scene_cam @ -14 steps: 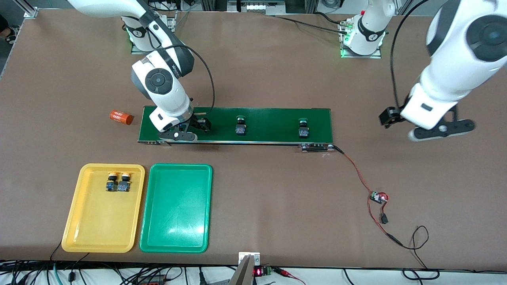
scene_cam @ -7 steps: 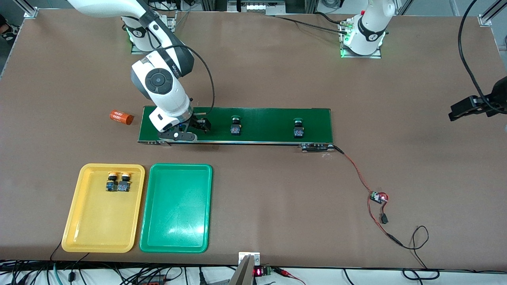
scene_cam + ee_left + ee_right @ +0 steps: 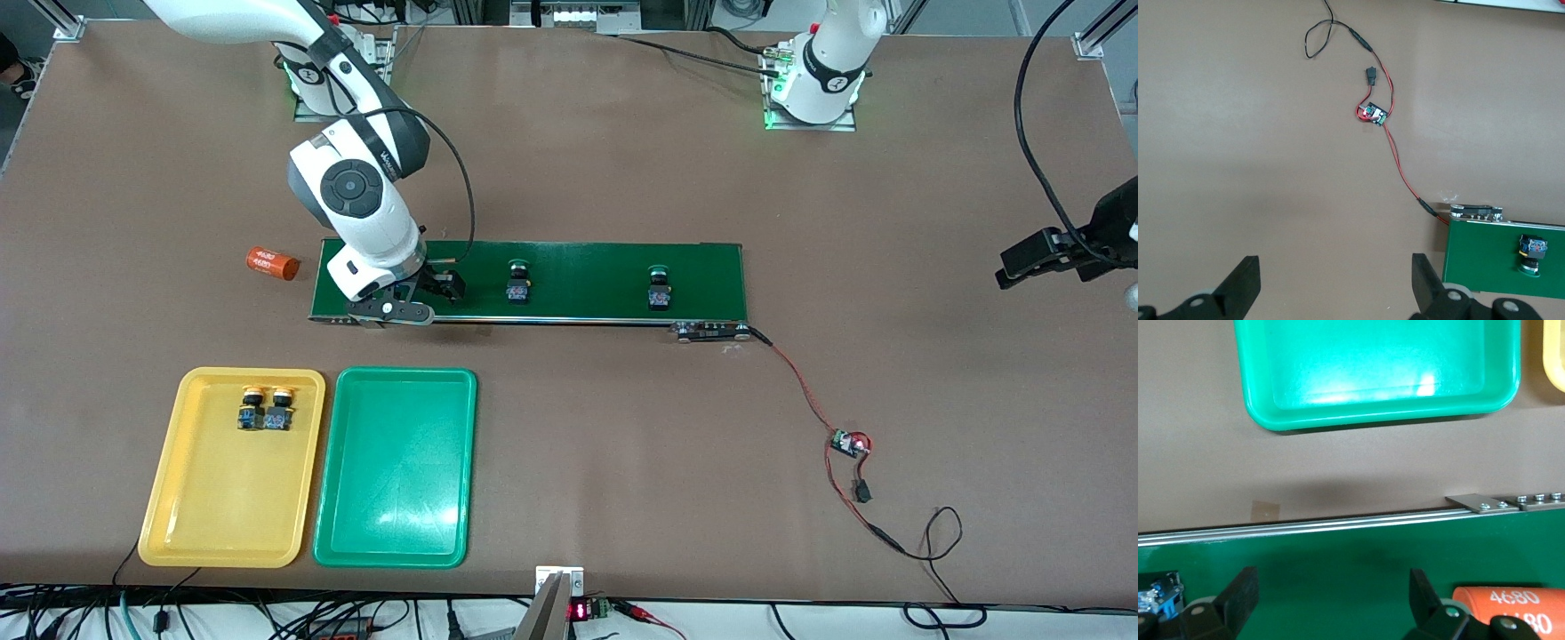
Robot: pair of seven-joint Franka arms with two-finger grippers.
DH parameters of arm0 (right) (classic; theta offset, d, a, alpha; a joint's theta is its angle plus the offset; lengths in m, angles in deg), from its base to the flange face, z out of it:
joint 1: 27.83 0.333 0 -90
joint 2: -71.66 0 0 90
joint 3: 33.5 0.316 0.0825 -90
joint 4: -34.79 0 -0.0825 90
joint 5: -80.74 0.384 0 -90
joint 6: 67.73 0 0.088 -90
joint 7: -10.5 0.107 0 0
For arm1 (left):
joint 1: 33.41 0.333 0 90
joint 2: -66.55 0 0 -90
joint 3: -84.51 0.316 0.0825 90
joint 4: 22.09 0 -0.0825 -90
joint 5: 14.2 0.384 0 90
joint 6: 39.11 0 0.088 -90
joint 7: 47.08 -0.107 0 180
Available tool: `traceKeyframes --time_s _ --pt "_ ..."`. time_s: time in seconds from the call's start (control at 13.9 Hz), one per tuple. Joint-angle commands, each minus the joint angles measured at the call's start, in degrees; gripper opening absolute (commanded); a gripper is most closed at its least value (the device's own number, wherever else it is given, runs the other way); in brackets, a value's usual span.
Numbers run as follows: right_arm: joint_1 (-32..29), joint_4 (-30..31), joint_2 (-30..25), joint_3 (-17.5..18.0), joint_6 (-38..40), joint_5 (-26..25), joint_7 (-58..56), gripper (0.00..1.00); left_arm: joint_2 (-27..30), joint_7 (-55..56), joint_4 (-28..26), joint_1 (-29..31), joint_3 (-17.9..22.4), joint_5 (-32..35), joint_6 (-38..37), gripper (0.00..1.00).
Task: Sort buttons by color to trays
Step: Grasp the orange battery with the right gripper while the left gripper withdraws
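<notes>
Front view: two trays lie side by side, one yellow tray holding two yellow-capped buttons, one bare green tray. Two green-capped buttons sit apart on the conveyor belt. One orange cylinder lies off the belt's end.

Left wrist view: left gripper, jaws wide, hangs over open table.

Right wrist view: right gripper, jaws wide, empty, over the belt edge.

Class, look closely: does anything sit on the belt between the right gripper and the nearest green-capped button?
Nothing visible does. The right gripper hangs open over the conveyor belt at the right arm's end; the nearest green-capped button stands beside it, with only bare belt between them.
</notes>
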State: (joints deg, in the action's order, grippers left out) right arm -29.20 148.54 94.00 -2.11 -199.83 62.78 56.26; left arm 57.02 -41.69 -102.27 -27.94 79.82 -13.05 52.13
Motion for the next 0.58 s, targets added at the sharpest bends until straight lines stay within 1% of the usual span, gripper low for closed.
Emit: traceKeyframes --time_s 0.0,0.07,0.14,0.22,0.36,0.43,0.5 --pt "2.67 -0.64 0.17 -0.19 0.88 -0.51 0.90 1.00 4.25 -0.20 -6.64 0.07 -0.15 -1.24 4.01 1.00" --pt "3.73 -0.73 0.52 -1.50 0.97 -0.59 0.82 1.00 4.17 -0.99 -6.74 0.07 -0.15 -1.24 3.76 1.00" --pt "4.61 -0.38 0.26 -1.77 0.88 -0.50 1.51 1.00 3.56 -1.17 -6.05 -0.19 -0.15 -1.16 3.41 1.00" --pt "6.36 -0.37 -0.01 -2.12 0.97 -0.42 2.91 1.00 3.38 -1.26 -5.87 -0.46 -0.24 -0.46 4.63 1.00" --pt "12.94 -0.20 -0.01 -6.67 0.97 -0.42 5.81 1.00 2.86 -1.43 -4.81 -1.07 -0.24 -0.45 6.56 1.00" --pt "15.15 -0.11 -0.01 -8.35 0.88 -0.42 6.61 1.00 1.72 -1.26 -4.64 -1.16 -0.41 -0.89 6.92 1.00" --pt "16.30 -0.11 0.08 -8.89 0.88 -0.42 7.66 1.00 1.80 -0.82 -4.72 -1.08 -0.50 -1.41 6.75 1.00"
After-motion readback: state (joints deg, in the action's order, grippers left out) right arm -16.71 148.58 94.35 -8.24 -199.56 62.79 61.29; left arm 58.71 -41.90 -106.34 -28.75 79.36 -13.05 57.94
